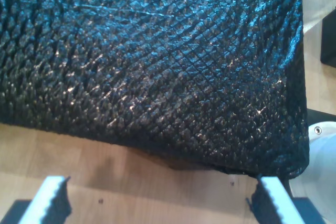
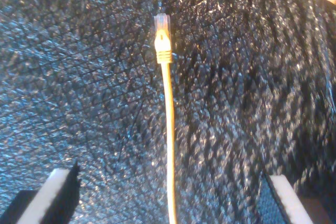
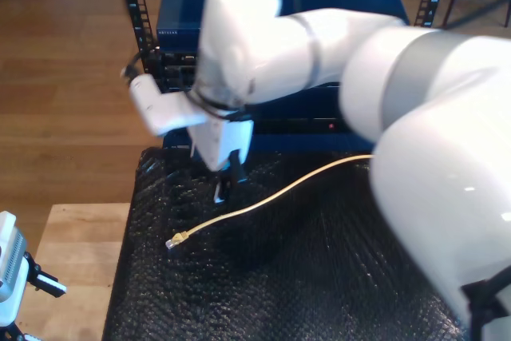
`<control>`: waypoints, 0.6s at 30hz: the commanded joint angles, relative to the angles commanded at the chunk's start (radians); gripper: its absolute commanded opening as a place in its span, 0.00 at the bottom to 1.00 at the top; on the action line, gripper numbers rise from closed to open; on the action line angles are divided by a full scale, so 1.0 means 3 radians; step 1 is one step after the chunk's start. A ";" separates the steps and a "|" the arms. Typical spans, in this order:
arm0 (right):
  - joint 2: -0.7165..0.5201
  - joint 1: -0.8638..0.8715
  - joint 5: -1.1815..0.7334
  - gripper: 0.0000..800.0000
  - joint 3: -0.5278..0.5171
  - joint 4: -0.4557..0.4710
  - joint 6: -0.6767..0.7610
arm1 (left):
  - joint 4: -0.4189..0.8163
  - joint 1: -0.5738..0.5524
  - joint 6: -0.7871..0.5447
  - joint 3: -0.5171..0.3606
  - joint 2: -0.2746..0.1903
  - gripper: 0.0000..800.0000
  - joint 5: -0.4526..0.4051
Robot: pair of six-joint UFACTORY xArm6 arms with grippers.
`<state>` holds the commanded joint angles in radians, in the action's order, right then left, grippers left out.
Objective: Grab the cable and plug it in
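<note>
Second wrist view, cable (image 2: pixel 168 129) on black mat (image 2: pixel 79 103), second tool (image 2: pixel 168 203) open above

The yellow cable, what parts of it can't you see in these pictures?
- The cable: its far end passes behind the big white arm in the exterior view.
- Its plug: blurred in the second wrist view and tiny in the exterior view, so the clip's state is unclear.
- The socket: I can't pick one out on the dark rack; the arm covers much of it.

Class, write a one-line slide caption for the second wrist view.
My second gripper, open, hovers over the pale-yellow cable lying on the black mat.
</note>
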<state>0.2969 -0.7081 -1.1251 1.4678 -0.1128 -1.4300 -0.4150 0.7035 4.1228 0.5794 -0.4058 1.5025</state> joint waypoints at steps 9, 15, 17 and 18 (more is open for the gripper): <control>0.0087 -0.0240 0.0143 0.99 -0.0077 0.0123 0.0072 | 0.0000 0.0000 0.0005 0.0000 0.0005 1.00 -0.0005; 0.0102 -0.0271 0.0358 0.99 -0.0271 0.0128 0.0107 | 0.0000 0.0000 0.0005 0.0000 0.0015 1.00 -0.0005; 0.0102 -0.0271 0.0476 0.99 -0.0358 0.0128 0.0107 | 0.0000 0.0000 0.0005 0.0000 0.0015 1.00 -0.0005; 0.0097 -0.0271 0.0527 0.99 -0.0404 0.0128 0.0113 | 0.0000 0.0000 0.0005 0.0000 0.0015 1.00 -0.0005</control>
<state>0.3261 -0.7894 -0.9670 1.3466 -0.0744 -1.3963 -0.4150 0.7035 4.1243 0.5794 -0.4012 1.5010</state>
